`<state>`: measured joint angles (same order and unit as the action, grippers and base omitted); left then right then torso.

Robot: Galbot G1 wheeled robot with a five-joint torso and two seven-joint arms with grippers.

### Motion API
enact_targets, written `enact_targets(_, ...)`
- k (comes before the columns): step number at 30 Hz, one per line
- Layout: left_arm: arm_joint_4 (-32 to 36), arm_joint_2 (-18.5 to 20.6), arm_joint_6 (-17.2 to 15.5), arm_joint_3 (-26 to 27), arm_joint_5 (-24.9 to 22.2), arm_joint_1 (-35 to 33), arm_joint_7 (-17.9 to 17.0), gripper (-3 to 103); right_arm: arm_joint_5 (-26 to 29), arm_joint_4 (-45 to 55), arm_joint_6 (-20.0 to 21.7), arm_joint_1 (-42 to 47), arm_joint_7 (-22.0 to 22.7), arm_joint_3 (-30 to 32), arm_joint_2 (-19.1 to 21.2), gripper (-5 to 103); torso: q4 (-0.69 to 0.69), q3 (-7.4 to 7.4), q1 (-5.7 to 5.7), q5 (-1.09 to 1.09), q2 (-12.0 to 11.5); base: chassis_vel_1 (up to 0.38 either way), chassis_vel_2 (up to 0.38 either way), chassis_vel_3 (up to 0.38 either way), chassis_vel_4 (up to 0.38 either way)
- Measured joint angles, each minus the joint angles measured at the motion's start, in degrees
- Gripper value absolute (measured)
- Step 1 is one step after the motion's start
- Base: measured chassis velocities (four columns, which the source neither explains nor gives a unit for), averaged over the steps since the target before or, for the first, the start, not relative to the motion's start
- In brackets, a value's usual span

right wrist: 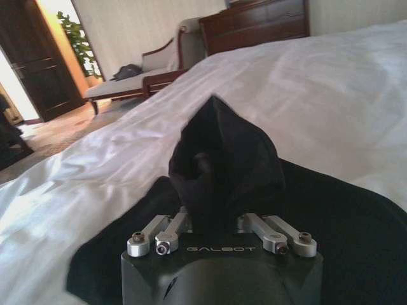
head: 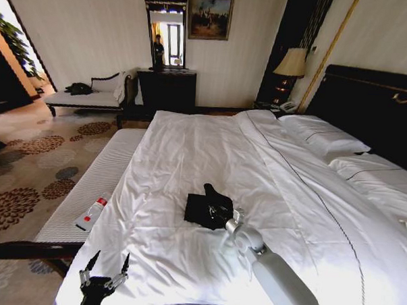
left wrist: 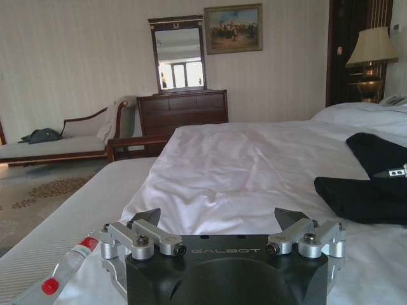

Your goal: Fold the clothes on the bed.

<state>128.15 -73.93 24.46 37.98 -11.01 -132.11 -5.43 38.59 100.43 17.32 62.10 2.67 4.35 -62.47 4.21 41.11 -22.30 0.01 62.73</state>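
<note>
The black T-shirt (head: 199, 210) lies bunched in the middle of the white bed (head: 190, 145). My right gripper (head: 220, 212) is shut on a fold of it and holds that fold up in a peak above the rest. In the right wrist view the fingers (right wrist: 166, 230) pinch the raised black fabric (right wrist: 222, 152) while more of the shirt spreads flat below. My left gripper (head: 106, 264) hangs open and empty over the bed's near left corner, well apart from the shirt. In the left wrist view its fingertips (left wrist: 147, 217) stand wide, with the T-shirt (left wrist: 362, 187) farther off.
A small white bottle with a red cap (head: 91, 214) lies on the padded bench (head: 101, 168) along the bed's left side. Pillows (head: 326, 137) and a dark headboard (head: 374, 106) are at the right. A chaise (head: 91, 97), a dresser (head: 167, 89) and a lamp (head: 291, 65) stand beyond.
</note>
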Motion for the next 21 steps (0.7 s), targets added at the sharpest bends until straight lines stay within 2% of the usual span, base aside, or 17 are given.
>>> enact_targets(4, 0.00, 0.00, 0.00, 0.00, 0.00, 0.00, 0.00, 100, -0.92, 2.36, -0.21, 1.27, -0.36, -0.52, 1.62, 45, -0.01, -0.01, 0.00, -0.01, 0.00, 0.000, 0.000, 0.000, 0.000)
enact_targets(6, 0.00, 0.00, 0.00, 0.00, 0.00, 0.00, 0.00, 100, -0.95, 2.63, -0.25, 1.46, -0.39, -0.51, 1.80, 45, -0.01, -0.01, 0.00, -0.01, 0.00, 0.000, 0.000, 0.000, 0.000)
enact_targets(9, 0.00, 0.00, 0.00, 0.00, 0.00, 0.00, 0.00, 100, -1.51, 6.96, -0.87, 4.61, -1.65, 0.73, 4.07, 61, 0.00, 0.00, 0.00, 0.00, 0.00, 0.000, 0.000, 0.000, 0.000)
enact_targets(11, 0.00, 0.00, 0.00, 0.00, 0.00, 0.00, 0.00, 100, -1.63, 7.82, -1.07, 5.16, -1.93, 1.08, 4.40, 61, 0.00, 0.00, 0.00, 0.00, 0.00, 0.000, 0.000, 0.000, 0.000)
enact_targets(12, 0.00, 0.00, 0.00, 0.00, 0.00, 0.00, 0.00, 100, -1.59, 10.86, -2.15, 6.51, -2.71, 2.66, 5.22, 72, 0.02, -0.01, 0.00, 0.00, 0.00, 0.000, 0.000, 0.000, 0.000)
enact_targets(13, 0.00, 0.00, 0.00, 0.00, 0.00, 0.00, 0.00, 100, -1.22, 11.72, -2.58, 6.64, -2.82, 3.16, 5.32, 72, 0.02, -0.01, 0.00, -0.01, 0.00, 0.000, 0.000, 0.000, 0.000)
enact_targets(14, 0.00, 0.00, 0.00, 0.00, 0.00, 0.00, 0.00, 100, -0.36, 12.57, -3.35, 6.43, -2.77, 3.99, 5.35, 77, 0.01, -0.01, 0.01, -0.01, 0.00, 0.000, 0.000, 0.000, 0.000)
enact_targets(17, 0.00, 0.00, 0.00, 0.00, 0.00, 0.00, 0.00, 100, 1.29, 11.76, -5.08, 4.60, -1.81, 5.02, 4.92, 88, 0.01, -0.01, 0.02, -0.02, 0.01, 0.000, 0.000, 0.000, 0.000)
enact_targets(19, 0.00, 0.00, 0.00, 0.01, 0.00, 0.00, -0.01, 100, 2.23, 5.87, -7.15, 0.08, -0.06, 5.18, 3.50, 97, -0.01, 0.00, 0.01, -0.01, 0.00, 0.000, 0.000, 0.000, 0.000)
enact_targets(21, 0.00, 0.00, -0.01, 0.01, 0.00, 0.00, 0.00, 100, 2.03, 3.03, -7.72, -1.66, 0.35, 4.74, 2.86, 99, -0.02, 0.00, 0.01, -0.01, 0.00, 0.000, 0.000, 0.000, 0.000)
